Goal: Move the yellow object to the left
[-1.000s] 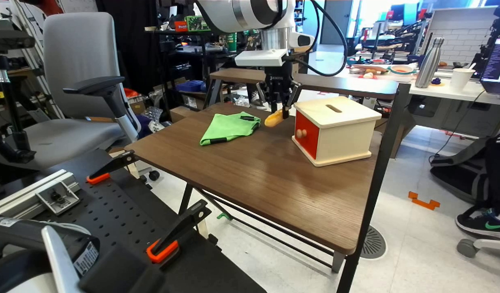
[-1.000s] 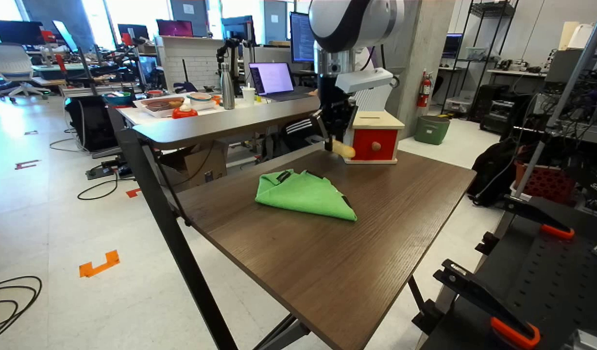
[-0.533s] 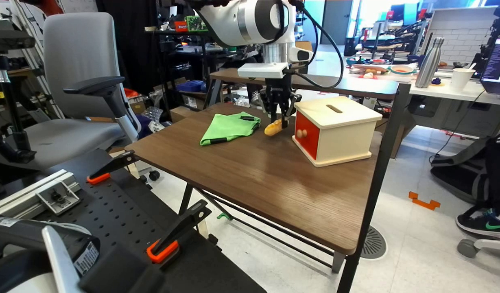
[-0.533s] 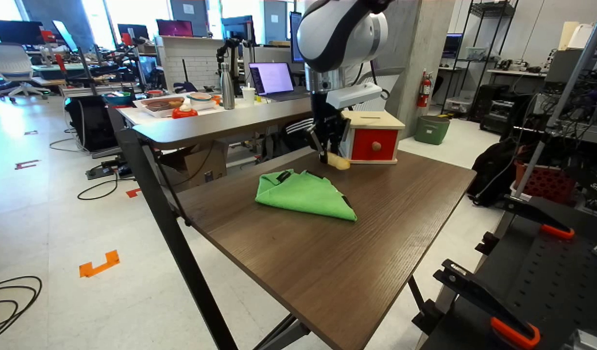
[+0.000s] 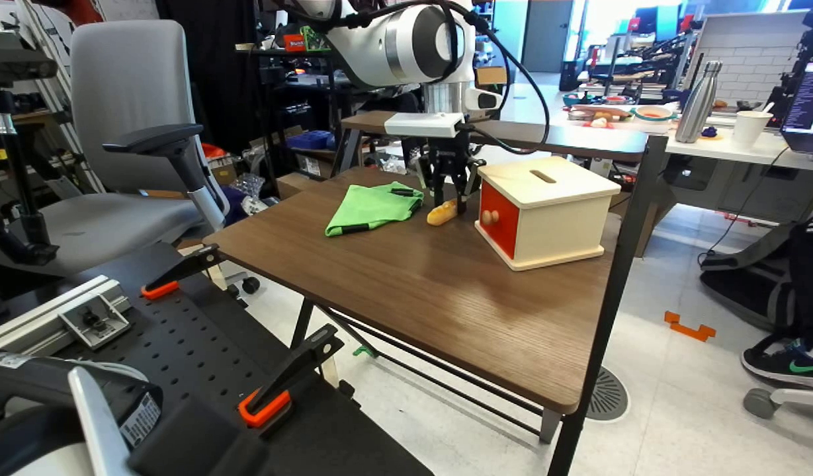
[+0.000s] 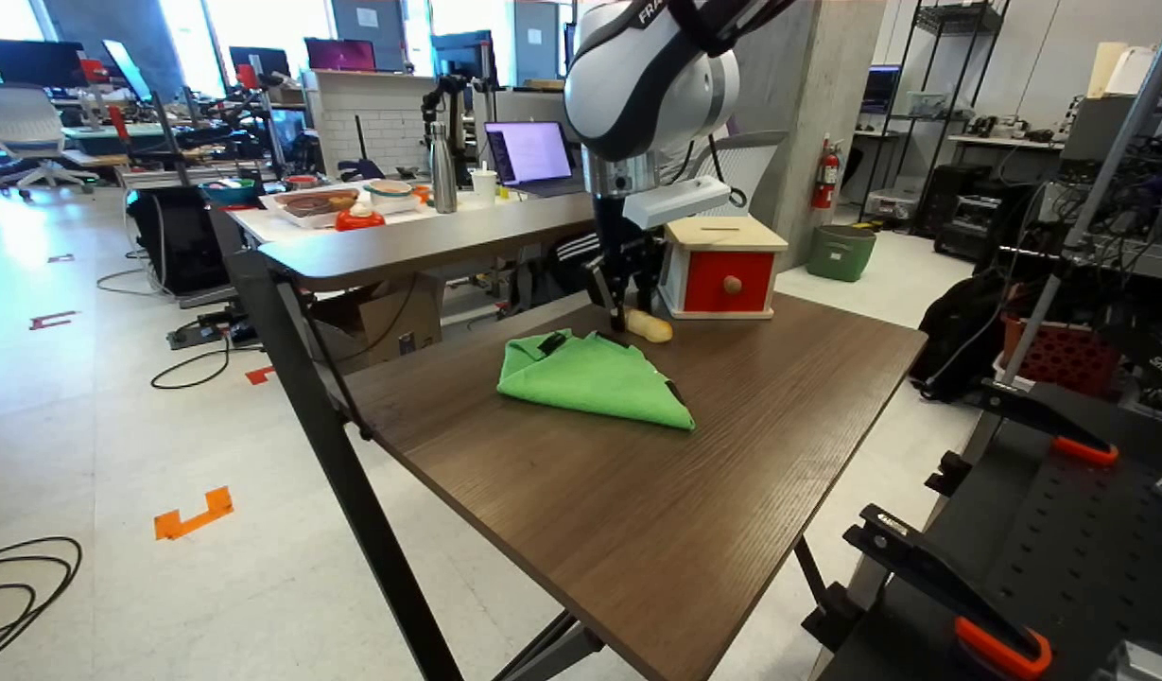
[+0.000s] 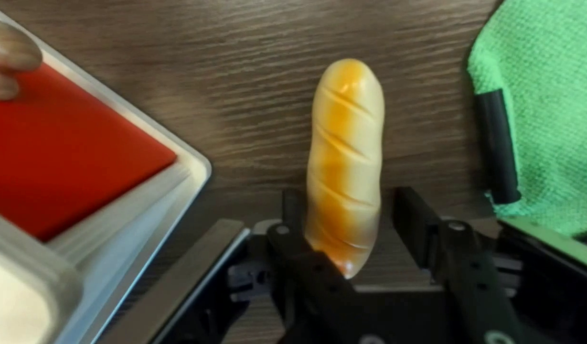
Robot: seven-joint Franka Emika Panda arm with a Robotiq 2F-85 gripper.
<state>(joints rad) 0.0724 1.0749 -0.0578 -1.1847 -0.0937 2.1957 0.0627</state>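
Beyond the near green cloth (image 6: 592,383) in an exterior view, the yellow object (image 6: 648,326) is resting on the table (image 6: 656,520), the gripper (image 7: 349,203) straddling it — jaws slightly wider, holding nothing — and release is seemingly happening, next needing a straight rise past the far-right box (image 6: 729,267).

In an exterior view, a cloth (image 5: 373,205) lies on the table (image 5: 419,277) left of a box (image 5: 552,228); a chair (image 5: 128,119) stands left, a bottle (image 5: 699,106) and cup (image 5: 750,129) far right, two clamps (image 5: 292,375) near left.
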